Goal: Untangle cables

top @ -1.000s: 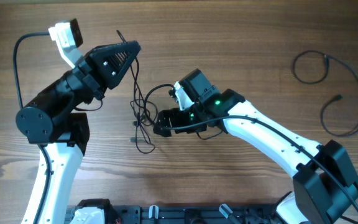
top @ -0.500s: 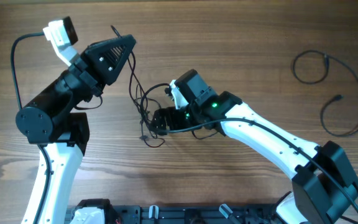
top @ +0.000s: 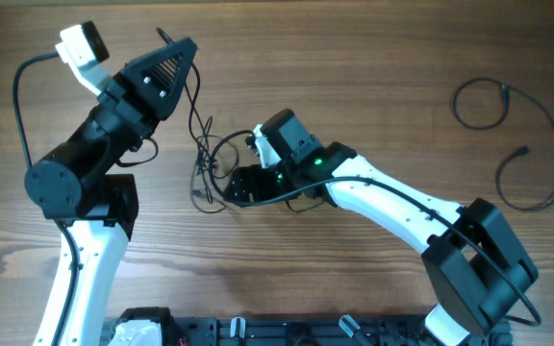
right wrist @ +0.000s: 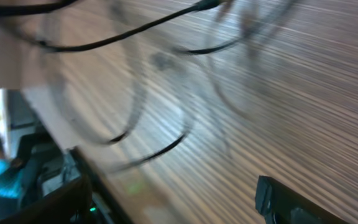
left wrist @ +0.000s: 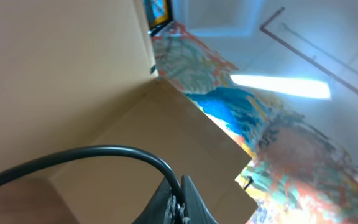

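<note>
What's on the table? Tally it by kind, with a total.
Tangled cable bunch: 1 (its strands cannot be counted)
Loose cable lying apart: 1
Robot arms: 2
Total: 4

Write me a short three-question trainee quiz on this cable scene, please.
1. True or false: the left gripper is shut on a cable leading down to the tangle.
2. Fill in: the fingers of the right gripper stand ____.
3. Where does the loose cable lie? A) far right, apart from the tangle; B) under the left gripper; C) inside the right gripper.
Key: 1 true; 2 open; 3 A.
</note>
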Available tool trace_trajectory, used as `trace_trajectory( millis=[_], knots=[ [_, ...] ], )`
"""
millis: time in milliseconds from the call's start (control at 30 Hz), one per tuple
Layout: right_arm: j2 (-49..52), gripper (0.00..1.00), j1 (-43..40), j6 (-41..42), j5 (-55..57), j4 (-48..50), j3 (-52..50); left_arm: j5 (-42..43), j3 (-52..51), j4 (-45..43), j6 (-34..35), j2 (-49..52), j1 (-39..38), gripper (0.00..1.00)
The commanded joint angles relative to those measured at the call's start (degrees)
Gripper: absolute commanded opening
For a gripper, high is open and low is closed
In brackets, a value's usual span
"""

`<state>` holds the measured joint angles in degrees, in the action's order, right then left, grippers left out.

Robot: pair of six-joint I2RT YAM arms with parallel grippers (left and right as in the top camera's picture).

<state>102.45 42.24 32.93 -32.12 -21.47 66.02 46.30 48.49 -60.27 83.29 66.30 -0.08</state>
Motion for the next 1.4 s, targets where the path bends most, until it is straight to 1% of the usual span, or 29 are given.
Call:
trace_trajectory(
  millis=[0, 67, 167, 267, 367, 500, 633, 767, 800, 900, 933, 967, 1000, 1067, 1133, 1233, 1333, 1367],
  knots=[
    [1.3, 0.86, 0.3, -1.9, -10.1, 2.8, -0.2, -1.2, 0.4, 1.2, 0.1, -0.6, 0.3, 0.04],
    [1.3, 0.87, 0.3, -1.9, -14.5, 4.4, -0.2, -1.2, 0.4, 1.2, 0.1, -0.6, 0.3, 0.04],
    [1.3, 0.87, 0.4, -1.9, -16.0, 5.4, -0.2, -1.2, 0.4, 1.2, 0.1, -0.6, 0.3, 0.04],
    [1.3, 0.87, 0.5, -1.8, -13.0, 5.2, -0.2, -1.3, 0.4, 1.1, 0.1, -0.6, 0.2, 0.04],
    [1.3, 0.86, 0.7, 0.8, -4.9, 4.2, -0.2, -2.6, 0.4, 0.9, 0.1, -0.6, 0.2, 0.04],
    [1.3, 0.85, 0.7, 5.0, 2.8, 4.1, -0.2, -4.0, 0.4, -3.5, 0.2, -0.7, 0.2, 0.04],
    [1.3, 0.82, 0.7, 5.9, 2.4, 8.2, -0.2, -4.1, 0.4, -4.7, 1.4, -0.7, 0.2, 0.04],
    [1.3, 0.83, 0.7, 2.0, -1.3, 12.7, -0.2, -2.6, 0.4, -1.2, 1.0, -0.7, 0.2, 0.04],
    [1.3, 0.81, 0.7, 1.7, -0.4, 12.8, -0.2, -1.7, 0.4, 0.6, 0.0, -0.7, 0.2, 0.04],
    [1.3, 0.8, 0.4, 1.8, 4.8, 10.2, -0.2, 1.8, 0.3, 10.2, -6.9, -0.7, 0.2, 0.04],
    [1.3, 0.8, 0.3, 2.6, 8.3, 7.8, -0.2, 3.4, 0.3, 16.0, -11.1, -0.7, 0.2, 0.04],
    [1.3, 0.8, 0.2, 3.7, 10.5, 6.1, -0.2, 4.2, 0.3, 20.5, -14.0, -0.7, 0.2, 0.04],
    [1.3, 0.8, 0.0, 5.4, 14.2, 3.1, -0.2, 5.1, 0.3, 28.4, -18.4, -0.7, 0.2, 0.04],
    [1.3, 0.8, -0.6, 7.6, 19.4, -1.8, -0.2, 5.0, 0.3, 40.0, -24.1, -0.7, 0.2, 0.04],
    [1.3, 0.77, -1.6, 9.5, 23.1, -6.3, -0.2, 5.1, 0.3, 52.2, -31.1, -0.1, 0.2, 0.04],
    [1.3, 0.74, -3.8, 11.4, 26.3, -11.5, -0.2, 5.1, 0.3, 60.5, -34.9, 1.0, -0.3, 0.04],
    [1.3, 0.71, -7.1, 12.7, 27.7, -15.8, -0.2, 5.1, 0.3, 64.4, -38.4, 2.2, -2.4, 0.04],
    [1.3, 0.71, -8.3, 12.7, 27.6, -16.6, -0.2, 5.1, 0.3, 65.0, -39.6, 2.6, -3.2, 0.09]
  ],
)
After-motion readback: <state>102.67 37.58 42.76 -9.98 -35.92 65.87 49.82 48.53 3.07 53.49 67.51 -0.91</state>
